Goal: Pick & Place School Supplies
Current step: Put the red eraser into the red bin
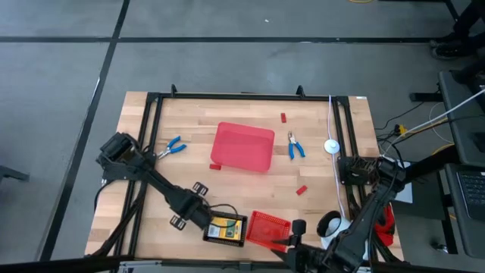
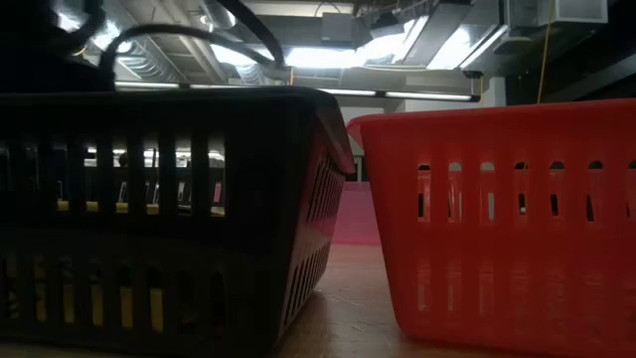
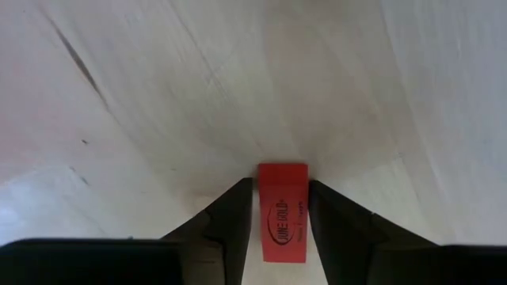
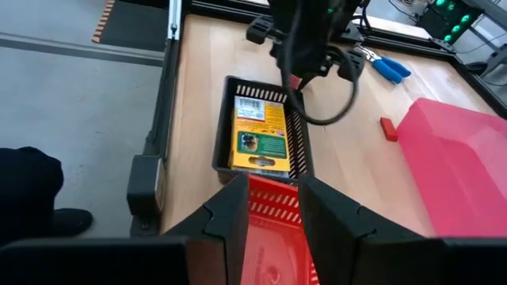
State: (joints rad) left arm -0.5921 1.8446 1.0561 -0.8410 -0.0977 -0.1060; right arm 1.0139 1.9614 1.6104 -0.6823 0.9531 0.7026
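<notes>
My left gripper [image 3: 283,215] points down just left of the black tray [image 1: 242,227] and is closing on a small red block [image 3: 283,207]. A yellow-and-green card box [image 4: 260,134] lies flat in that tray. My right gripper [image 4: 275,207] is at the near edge, part open above the red mesh basket [image 1: 265,224], which stands on the table beside the tray. Other red blocks [image 1: 301,189], [image 1: 214,167], [image 1: 284,117] and two blue-handled pliers [image 1: 173,146], [image 1: 295,145] lie on the wood. My left gripper is closing on the red block's two long sides [image 3: 264,218] with its two fingers, which come from above and lie along the block. The block rests on the table. My right gripper is above the basket at its right side [image 4: 273,198], slanting down from the right. Its fingers do not touch the basket. The basket stands upright on the table.
A large plain red tray [image 1: 242,146] sits at the table's middle. A white cable runs down the right side past a white disc [image 1: 330,146]. A black frame borders the far and side edges. Bare wood lies between the trays.
</notes>
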